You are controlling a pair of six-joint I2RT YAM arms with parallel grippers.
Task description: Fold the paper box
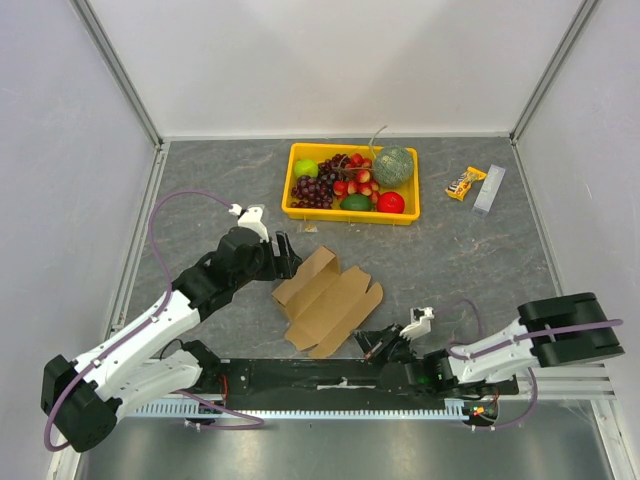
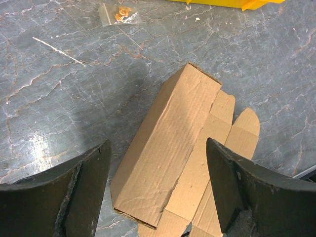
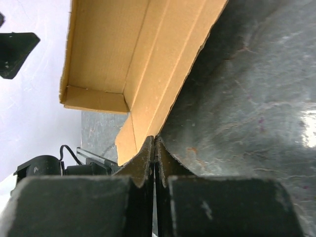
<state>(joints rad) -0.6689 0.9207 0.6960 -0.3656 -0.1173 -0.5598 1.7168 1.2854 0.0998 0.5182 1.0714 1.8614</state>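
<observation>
Paper box (image 1: 325, 300) sits mid-desk, slightly left of centre, lying diagonally with one end near-left and the other far-right. It is partly folded: in the left wrist view one long section forms a slim rectangular tube, with flatter panels and rounded flaps spread out beside it on the right.

Left end effector (image 1: 287, 255) is at the box's far-left side with its jaws spread wide. Its fingers (image 2: 94, 177) straddle the tube, one on each side, clear of the cardboard and gripping nothing.

Right end effector (image 1: 372, 342) is low at the box's near-right edge, close to the arm bases. Its jaws are fully closed. In the right wrist view the fingertips (image 3: 150, 148) meet right at the edge of a cardboard panel. Cannot tell whether any cardboard is pinched between them.

Desk (image 1: 470, 260) is dark grey marble-look. Yellow tray (image 1: 350, 215) of fruit is at far centre, well apart from the box. Snack bar (image 1: 465, 183) and a pale wrapped bar (image 1: 490, 190) lie at far right, just beside each other.
</observation>
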